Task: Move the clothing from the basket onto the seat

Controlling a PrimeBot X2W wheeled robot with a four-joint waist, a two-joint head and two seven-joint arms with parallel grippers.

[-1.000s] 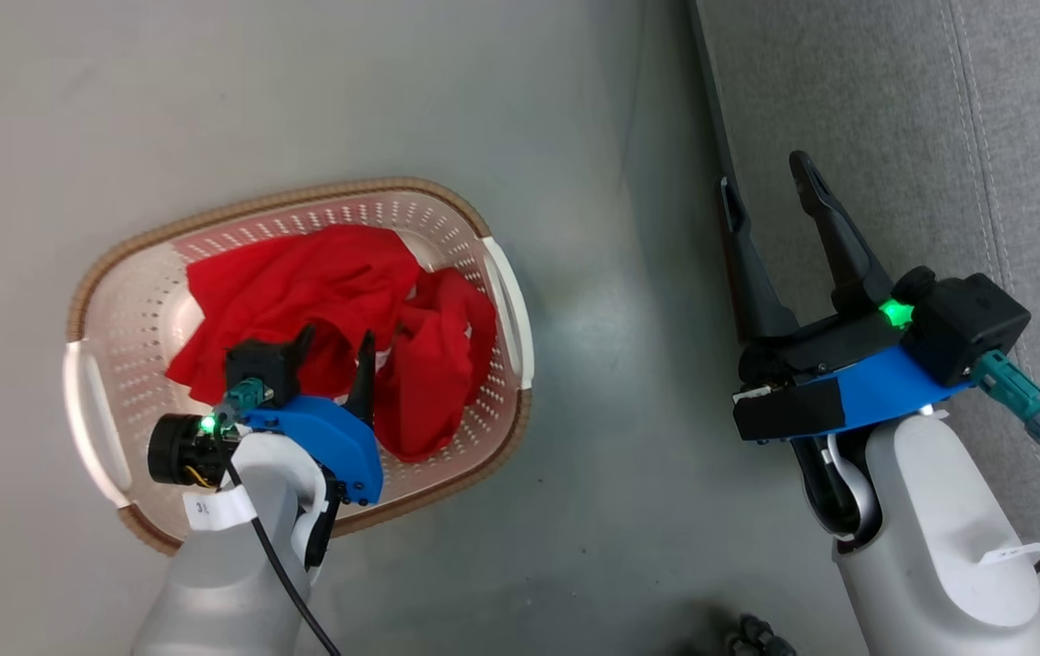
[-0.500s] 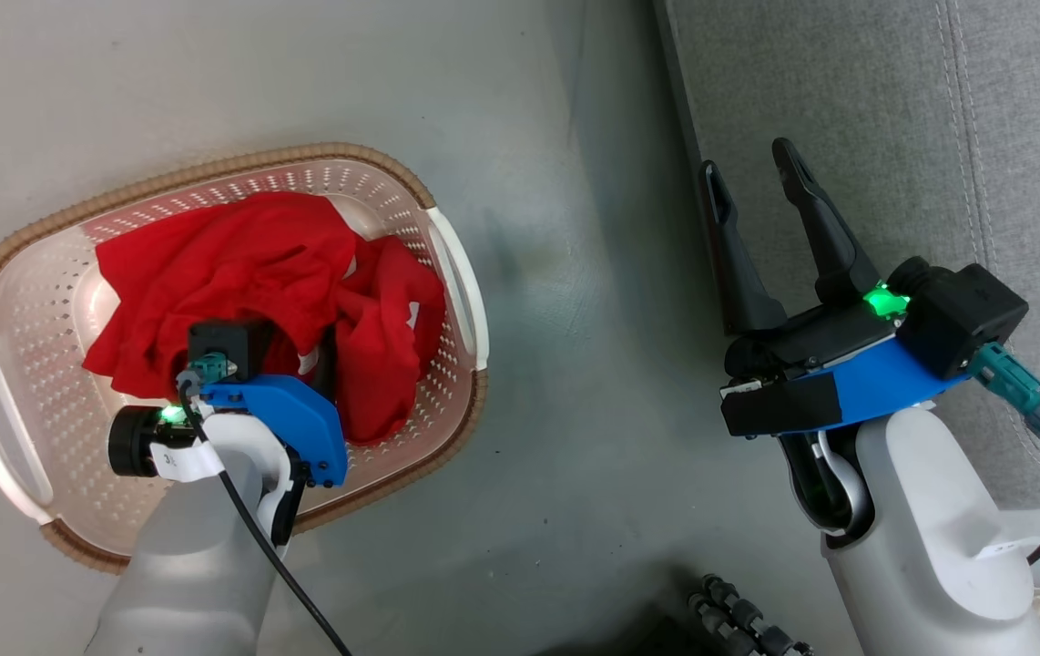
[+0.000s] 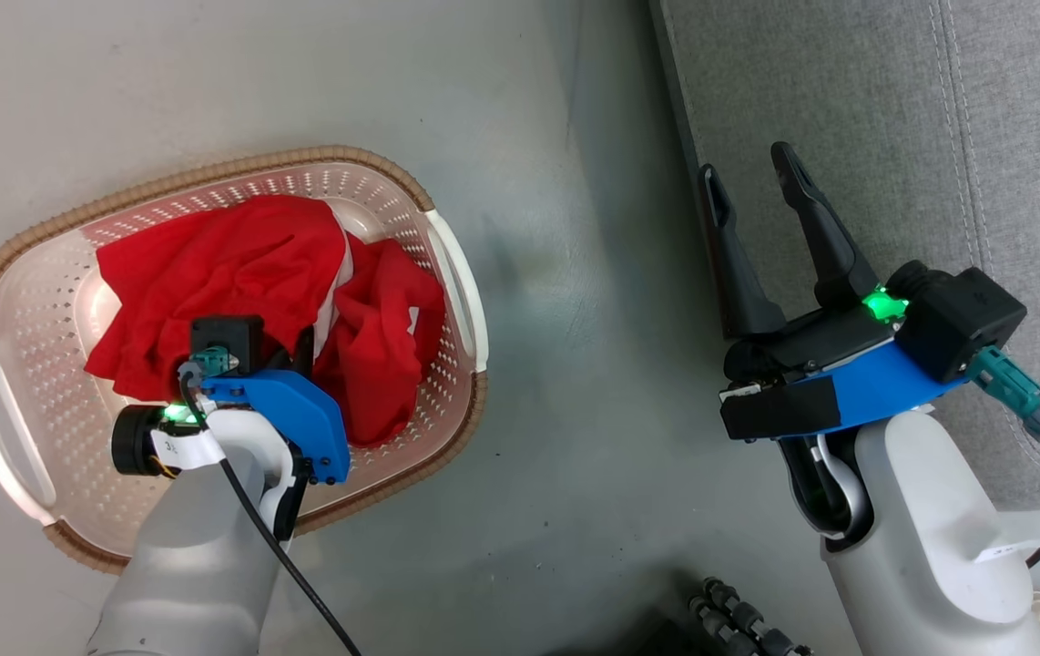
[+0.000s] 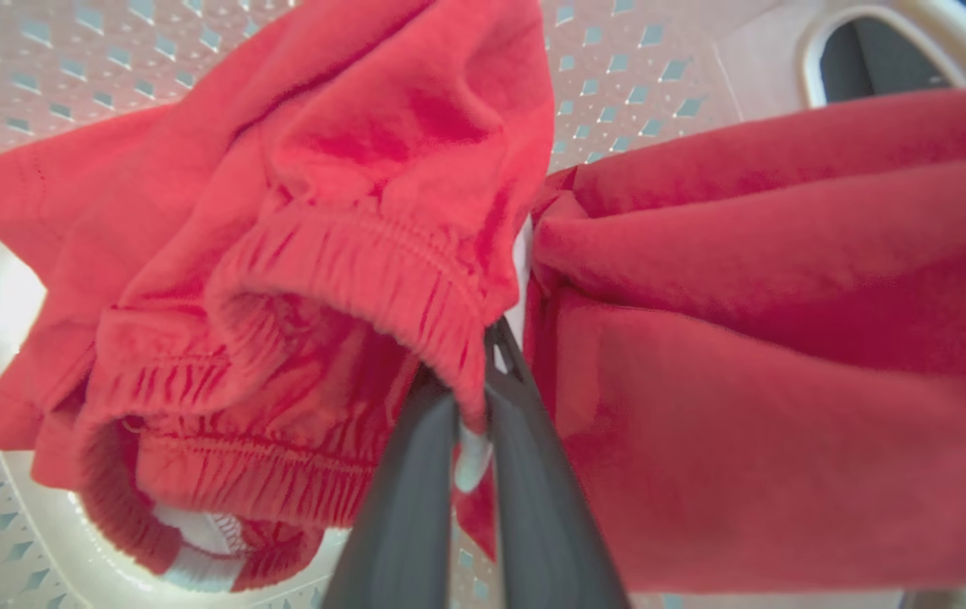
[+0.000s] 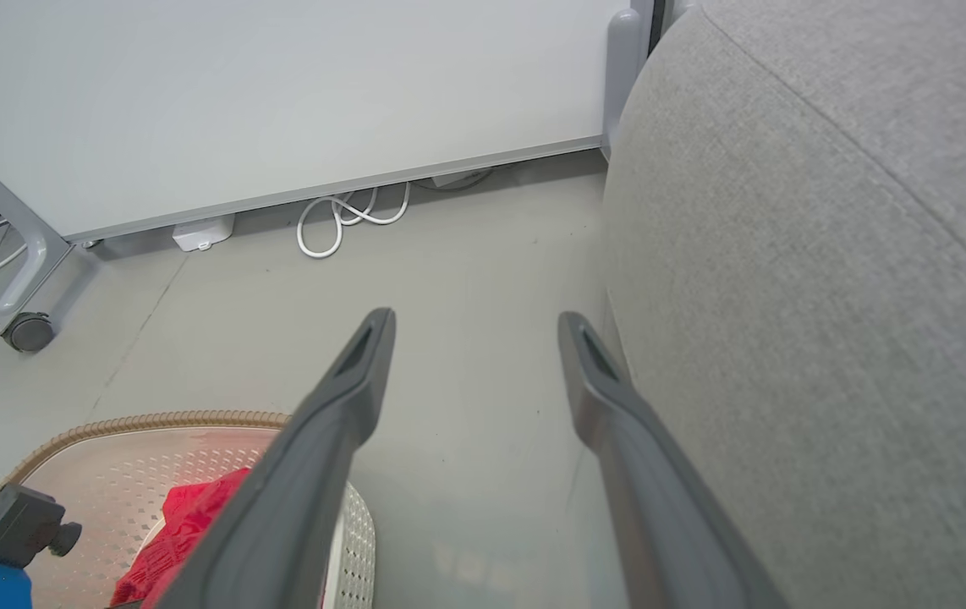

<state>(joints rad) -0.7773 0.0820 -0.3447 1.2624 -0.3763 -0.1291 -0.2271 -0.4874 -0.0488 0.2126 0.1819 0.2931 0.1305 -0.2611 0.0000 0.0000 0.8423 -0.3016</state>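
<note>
Lengthwise the basket (image 3: pixel 37 319) slants toward the seat (image 3: pixel 848 109); clothing (image 3: pixel 229 264) heaped inside

Smooth grey floor (image 3: pixel 565 301) meets a flat white wall panel (image 5: pixel 280 101); at the panel's foot lie a looped white cable (image 5: pixel 346 211), a small white box (image 5: pixel 202 233) and a black caster wheel (image 5: pixel 26 331).

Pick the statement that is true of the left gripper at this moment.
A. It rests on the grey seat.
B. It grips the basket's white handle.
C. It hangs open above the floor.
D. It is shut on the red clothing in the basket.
D: in the left wrist view the left gripper is pinched shut on a fold of the clothing, with the perforated wall of the basket behind it.
</note>
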